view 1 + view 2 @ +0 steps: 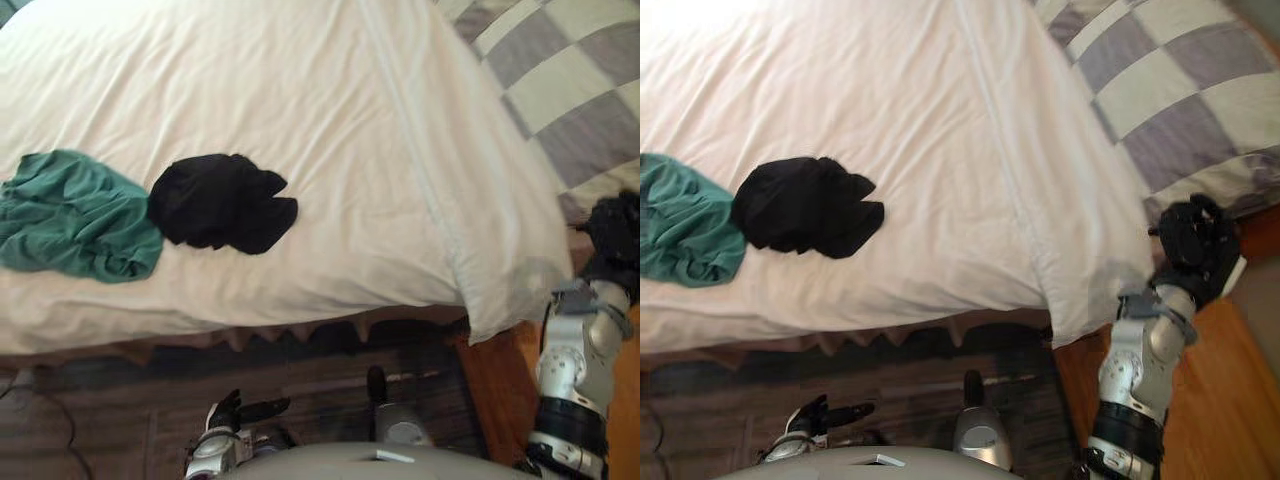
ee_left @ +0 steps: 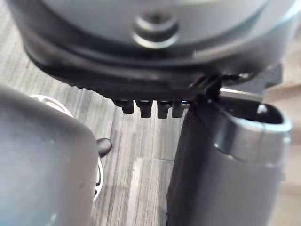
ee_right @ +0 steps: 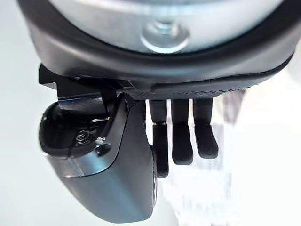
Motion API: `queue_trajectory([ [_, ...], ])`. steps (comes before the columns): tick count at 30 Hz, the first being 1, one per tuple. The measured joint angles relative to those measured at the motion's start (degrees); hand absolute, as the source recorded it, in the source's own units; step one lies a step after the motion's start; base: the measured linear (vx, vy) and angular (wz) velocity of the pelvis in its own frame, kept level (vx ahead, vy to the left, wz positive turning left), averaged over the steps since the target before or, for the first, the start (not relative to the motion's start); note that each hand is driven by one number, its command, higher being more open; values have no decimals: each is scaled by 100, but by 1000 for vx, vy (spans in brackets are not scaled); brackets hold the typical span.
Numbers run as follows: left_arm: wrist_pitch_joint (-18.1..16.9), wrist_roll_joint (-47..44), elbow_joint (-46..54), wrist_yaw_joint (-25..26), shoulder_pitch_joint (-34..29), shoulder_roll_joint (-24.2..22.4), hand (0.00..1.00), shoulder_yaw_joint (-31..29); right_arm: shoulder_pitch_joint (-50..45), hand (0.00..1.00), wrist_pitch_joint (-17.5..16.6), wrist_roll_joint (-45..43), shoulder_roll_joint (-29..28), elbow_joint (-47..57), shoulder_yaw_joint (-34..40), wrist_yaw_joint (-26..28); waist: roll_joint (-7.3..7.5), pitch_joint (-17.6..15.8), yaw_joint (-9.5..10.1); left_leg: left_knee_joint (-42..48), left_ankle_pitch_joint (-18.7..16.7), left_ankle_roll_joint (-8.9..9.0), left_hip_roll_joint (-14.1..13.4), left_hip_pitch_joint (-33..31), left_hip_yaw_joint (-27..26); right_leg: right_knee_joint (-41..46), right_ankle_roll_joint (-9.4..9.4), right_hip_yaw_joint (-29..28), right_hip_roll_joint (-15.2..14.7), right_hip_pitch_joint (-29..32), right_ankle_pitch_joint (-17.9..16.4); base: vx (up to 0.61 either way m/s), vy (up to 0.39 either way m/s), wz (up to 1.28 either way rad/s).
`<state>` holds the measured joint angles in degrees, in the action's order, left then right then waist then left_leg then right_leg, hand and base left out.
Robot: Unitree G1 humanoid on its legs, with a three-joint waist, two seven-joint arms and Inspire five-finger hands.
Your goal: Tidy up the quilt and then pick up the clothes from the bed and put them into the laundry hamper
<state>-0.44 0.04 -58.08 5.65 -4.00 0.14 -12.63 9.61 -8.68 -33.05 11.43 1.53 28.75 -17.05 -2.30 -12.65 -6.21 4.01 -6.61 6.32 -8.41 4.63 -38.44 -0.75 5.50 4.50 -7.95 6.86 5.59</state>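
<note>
Right hand (image 1: 1195, 245) raised off the bed's corner, fingers (image 3: 182, 143) hanging loose and straight, nothing held. White quilt (image 1: 940, 120) hangs its loose corner just beside that hand, at its 8 o'clock; the quilt's edge runs 11 to 5. Checked cover (image 1: 1160, 90) at the hand's 12. Black garment (image 1: 220, 203) and green garment (image 1: 75, 215) touch, well apart at its 9. Left hand (image 1: 232, 412) low, relaxed, empty; black garment at its 12, so nearer the left.

Open room: bare white quilt (image 1: 330, 120) spread across the frame's centre and top.
Obstacles: black garment (image 1: 220, 203) touched green garment (image 1: 75, 215), left side.
</note>
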Motion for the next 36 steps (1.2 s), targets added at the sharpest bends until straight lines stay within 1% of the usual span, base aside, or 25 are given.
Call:
queue_trajectory([
  [2,-76,-15,37,27,48,-40,100,1,279,0,-90,-213,0,0,-79,-56,-64,-147,46,31,5,-8,-7,-61,-1,74,-2,0,-7,91,-3,-85,-11,1],
  [3,-112,-22,41,37,137,-54,100,106,537,0,-202,-482,0,-3,-102,-189,-150,-286,125,91,4,-9,-30,-158,-25,143,-12,-8,-11,205,-22,-83,-21,-2],
  [6,-228,-68,164,36,159,-78,100,266,792,0,-357,-869,0,-48,-108,-337,-267,-528,139,104,4,-8,-44,-247,-101,334,-23,-41,-9,410,-105,-54,-32,-6],
  [8,-248,-163,202,36,161,-70,100,373,788,0,-471,-1039,0,-238,-98,-382,-316,-592,131,114,1,-5,-39,-316,-216,525,-15,-119,-11,613,-197,-31,-14,-18],
  [10,-296,-189,234,24,178,-70,100,414,771,0,-483,-1075,-3,-486,-24,-446,-357,-715,112,119,-1,-5,-25,-355,-338,700,-9,-192,-23,776,-279,-17,-5,-18],
  [13,-330,-218,237,33,236,-82,100,565,543,0,-515,-1297,-115,-1195,96,-442,-455,-817,94,122,1,-3,-29,-393,-562,912,-5,-275,-13,974,-406,2,-9,-11],
  [15,-310,-222,230,33,254,-84,100,587,357,0,-524,-1297,-334,-1422,97,-363,-467,-825,70,125,3,0,-40,-369,-694,977,-10,-313,3,1016,-452,8,-10,-13],
  [17,-308,-234,215,40,312,-114,100,587,-49,0,-567,-1322,-784,-1762,-6,-219,-461,-829,17,136,6,5,-58,-282,-853,1046,-15,-308,15,975,-517,7,-4,-5],
  [18,-308,-237,187,44,364,-134,100,575,-177,0,-575,-1324,-877,-1895,-34,-171,-451,-835,6,140,6,5,-58,-247,-863,1079,-11,-301,11,952,-547,0,0,0],
  [19,-305,-245,160,56,472,-218,100,486,-475,0,-542,-1347,-1099,-2406,-178,-49,-397,-863,-19,154,5,5,-69,-127,-881,1117,-9,-281,11,839,-604,4,-2,4],
  [20,-306,-250,157,67,512,-262,100,479,-600,0,-519,-1347,-1198,-2615,-215,19,-375,-875,-22,165,5,6,-75,-83,-890,1141,-17,-264,11,800,-630,-10,-4,7],
  [21,-299,-262,103,73,635,-417,100,431,-915,0,-368,-1345,-1434,-3147,-262,148,-329,-873,-24,169,-1,15,-92,-2,-902,1188,-10,-215,10,716,-697,-13,-6,9],
  [22,-298,-273,82,52,653,-440,100,470,-1022,0,-293,-1349,-1540,-3449,-293,190,-307,-864,-40,173,-8,26,-104,17,-900,1196,-3,-188,11,685,-726,-16,-13,11],
  [23,-295,-270,41,-24,674,-440,100,494,-1096,100,-68,-1349,-1531,-4002,-413,271,-260,-867,-67,174,-13,33,-123,55,-900,1226,-8,-158,19,656,-759,-13,-13,8],
  [24,-278,-271,4,-44,700,-439,100,476,-1182,100,203,-1364,-1535,-4523,-401,295,-205,-875,-90,174,-25,50,-128,105,-905,1307,-18,-150,19,642,-829,-14,-12,5],
  [25,-250,-271,4,-44,703,-440,100,444,-1279,100,257,-1362,-1532,-4599,-332,310,-198,-872,-113,174,-40,69,-133,129,-906,1349,-6,-144,19,637,-855,-2,0,5],
  [27,-148,-275,5,-22,681,-457,100,22,-1759,100,343,-1207,-1516,-4800,-320,475,-119,-847,-193,186,-44,80,-187,359,-904,1375,-24,-27,28,386,-904,17,5,8],
  [28,-149,-278,8,-10,671,-461,100,-49,-1864,100,372,-1137,-1508,-4853,-320,491,-95,-830,-185,188,-44,81,-202,435,-904,1375,-32,18,34,304,-916,4,4,9],
  [30,-166,-440,31,-10,566,-478,100,-199,-2156,100,571,-526,-1475,-4950,-381,576,24,-595,-157,203,-66,115,-231,596,-901,1376,-53,100,37,115,-979,-11,14,9],
  [31,-165,-447,29,-16,548,-480,100,-203,-2191,100,591,-386,-1467,-4966,-430,606,61,-539,-146,267,-98,124,-247,588,-892,1383,-39,114,32,97,-1006,-33,37,9],
  [32,-165,-456,39,-52,571,-477,100,-200,-2198,100,652,-42,-1453,-5026,-541,729,139,-478,-53,762,-348,117,-427,487,-853,1529,-33,136,16,98,-1099,-42,39,8],
  [33,-166,-461,54,-83,593,-473,100,-185,-2189,100,693,132,-1447,-5038,-619,764,173,-469,-3,1086,-461,87,-528,394,-788,1603,-27,137,3,108,-1148,-86,50,20],
  [34,-165,-493,127,-139,595,-470,100,-132,-2176,100,724,369,-1418,-5039,-719,813,237,-443,39,1859,-632,-20,-746,110,-533,1713,-10,173,-48,102,-1213,-73,36,22],
  [35,-167,-493,138,-165,595,-469,100,-123,-2171,100,726,502,-1395,-5026,-790,832,273,-422,67,2239,-655,-46,-840,-63,-349,1750,-5,185,-78,100,-1222,-93,55,32],
  [36,-199,-490,166,-206,592,-440,100,-109,-2155,100,722,843,-1327,-5025,-928,882,337,-359,106,2868,-682,-57,-1020,-448,207,1749,-6,201,-139,97,-1221,-63,124,29],
])
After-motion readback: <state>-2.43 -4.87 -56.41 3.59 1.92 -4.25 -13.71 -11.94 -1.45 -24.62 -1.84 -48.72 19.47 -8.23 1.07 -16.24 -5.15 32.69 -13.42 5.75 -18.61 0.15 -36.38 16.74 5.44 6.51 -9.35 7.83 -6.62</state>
